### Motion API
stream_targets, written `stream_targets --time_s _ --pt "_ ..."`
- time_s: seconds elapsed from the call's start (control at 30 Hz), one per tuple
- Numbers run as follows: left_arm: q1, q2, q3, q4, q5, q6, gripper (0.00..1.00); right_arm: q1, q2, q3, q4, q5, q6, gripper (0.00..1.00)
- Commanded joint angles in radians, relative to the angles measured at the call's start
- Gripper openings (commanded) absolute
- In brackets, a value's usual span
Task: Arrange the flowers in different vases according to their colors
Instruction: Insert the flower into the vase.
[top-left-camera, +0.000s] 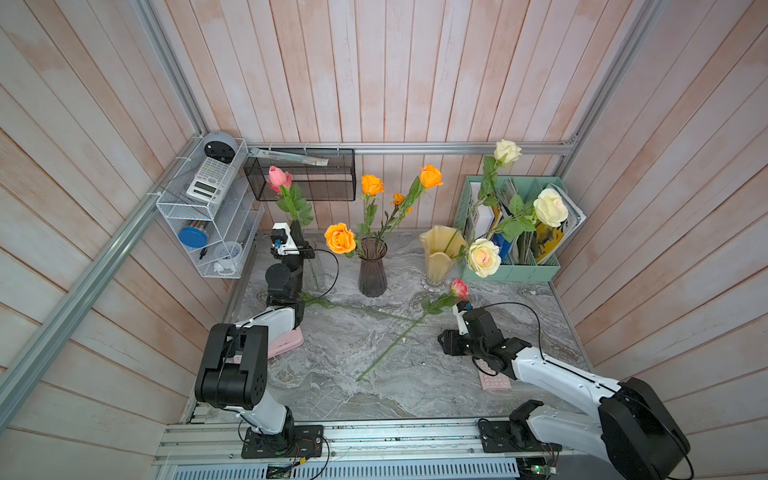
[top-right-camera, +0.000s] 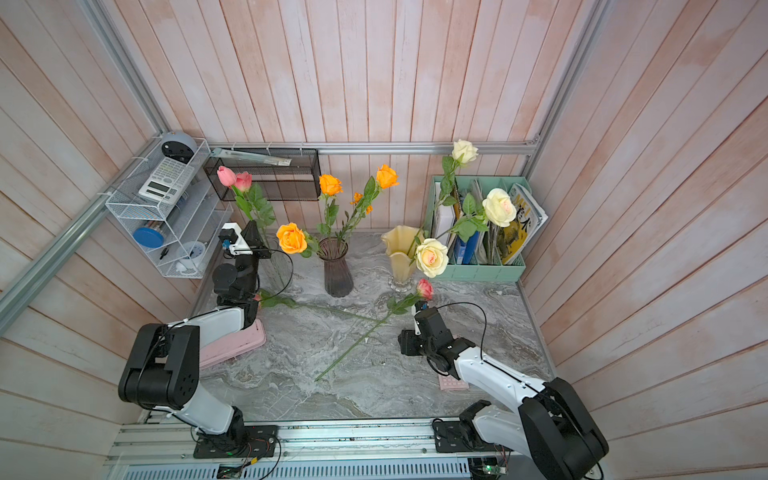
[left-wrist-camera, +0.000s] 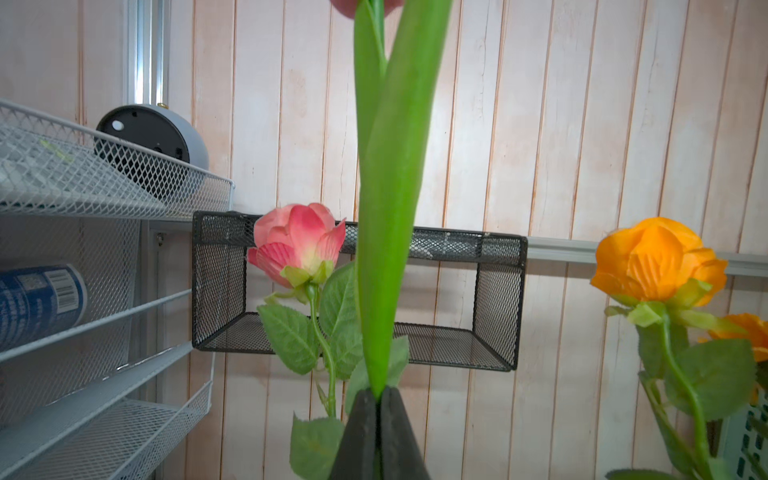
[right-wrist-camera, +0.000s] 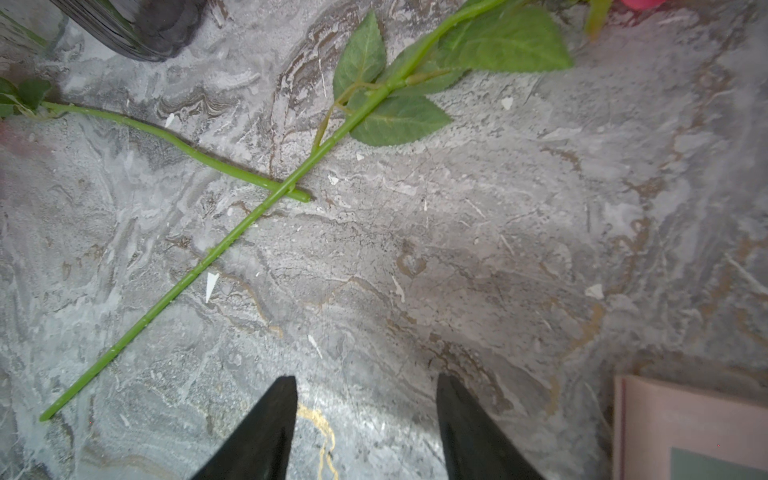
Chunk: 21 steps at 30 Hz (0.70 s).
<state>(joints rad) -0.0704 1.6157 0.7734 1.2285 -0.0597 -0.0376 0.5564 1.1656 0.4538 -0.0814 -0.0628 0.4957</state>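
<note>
- Left gripper (left-wrist-camera: 376, 395) is clamped on the green stem of a pink flower (top-right-camera: 226, 176), upright at the clear vase (top-left-camera: 316, 274).
- The arm hides the stem's end, so it might not be inside. A missed mouth could tip the vase.
- Right gripper (right-wrist-camera: 366, 377) hangs open over the bench (top-left-camera: 415, 374).
- The loose rose (top-left-camera: 459, 288) crosses a second stem (right-wrist-camera: 178, 145), so lifting one could drag the other.

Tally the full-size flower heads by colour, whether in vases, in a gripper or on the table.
Orange heads: 3
Cream-white heads: 3
Pink heads: 3; a fourth stem on the table has its head hidden behind the left arm
Total: 9 visible
</note>
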Motion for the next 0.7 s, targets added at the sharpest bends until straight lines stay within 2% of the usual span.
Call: stream_targets --time_s 0.0,0.13,0.33,0.43,0.57,0.63,0.67 --pt "0.006 0.015 -0.027 0.050 -0.006 0.005 0.00 -0.005 0.012 0.028 0.002 -0.020 -0.005 0.60" --pt "0.004 0.015 -0.048 0.052 -0.002 -0.005 0.05 -0.005 0.010 0.036 -0.014 -0.033 -0.002 0.60" --pt "0.000 -0.008 -0.064 0.012 0.012 -0.024 0.25 -0.005 -0.013 0.036 -0.034 -0.039 -0.002 0.60" --pt "-0.005 -0.026 -0.069 -0.013 0.021 -0.030 0.31 -0.004 -0.033 0.032 -0.045 -0.041 0.000 0.60" --pt "-0.006 -0.079 -0.075 -0.075 0.031 -0.037 0.34 -0.004 -0.069 0.021 -0.052 -0.054 0.006 0.60" --pt "-0.008 -0.113 -0.088 -0.111 0.037 -0.039 0.40 -0.005 -0.094 0.010 -0.055 -0.055 0.010 0.60" --pt "-0.010 -0.137 -0.094 -0.129 0.034 -0.040 0.47 -0.005 -0.109 0.004 -0.055 -0.057 0.013 0.60"
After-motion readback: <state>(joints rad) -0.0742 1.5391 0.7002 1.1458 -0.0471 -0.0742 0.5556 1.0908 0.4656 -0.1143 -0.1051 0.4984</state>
